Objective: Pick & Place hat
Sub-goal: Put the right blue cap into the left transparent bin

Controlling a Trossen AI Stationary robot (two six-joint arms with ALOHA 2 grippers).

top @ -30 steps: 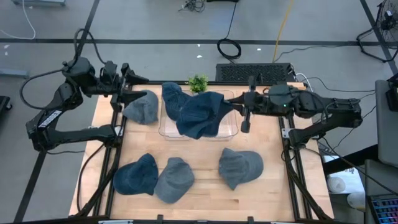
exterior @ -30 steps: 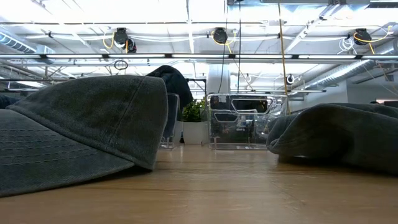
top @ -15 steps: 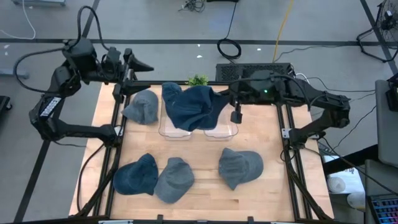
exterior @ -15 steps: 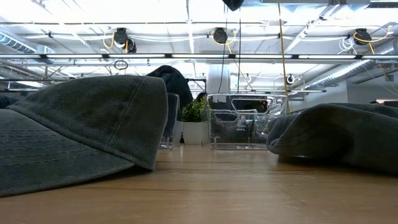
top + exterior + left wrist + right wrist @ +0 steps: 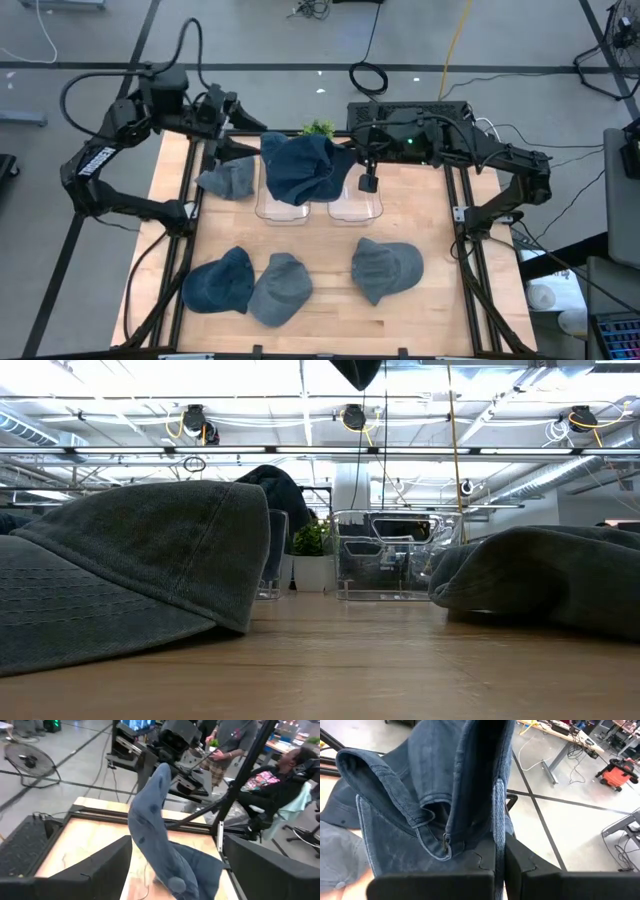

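Note:
My right gripper (image 5: 352, 160) (image 5: 499, 851) is shut on a dark blue denim hat (image 5: 300, 165), which is raised over two clear bins (image 5: 352, 208). The hat's lowest tip (image 5: 355, 370) dips into the top of the low view. My left gripper (image 5: 243, 128) (image 5: 177, 842) is open at the hat's left side, and the hat (image 5: 155, 835) stands beyond its spread fingers, apart from them. Another dark hat (image 5: 276, 485) sits in the left bin. My right gripper pinches the hat's rim edge (image 5: 498, 805) between its two fingers, close to the back strap and buckle (image 5: 445, 840). The fingers reach in roughly level from the table's right. The hat is lifted clear and hangs loosely from the hold above the bins.
A grey-blue hat (image 5: 228, 178) lies on the table left of the bins. Three more hats (image 5: 220, 280) (image 5: 280, 288) (image 5: 385, 268) lie along the near half. A small green plant (image 5: 318, 128) stands behind the bins. People sit in the room beyond (image 5: 280, 775).
My right gripper has carried the hat toward the table's left and far edge. The hat has bunched closer together. My left arm has swung rightward, bringing its open gripper nearer the hat.

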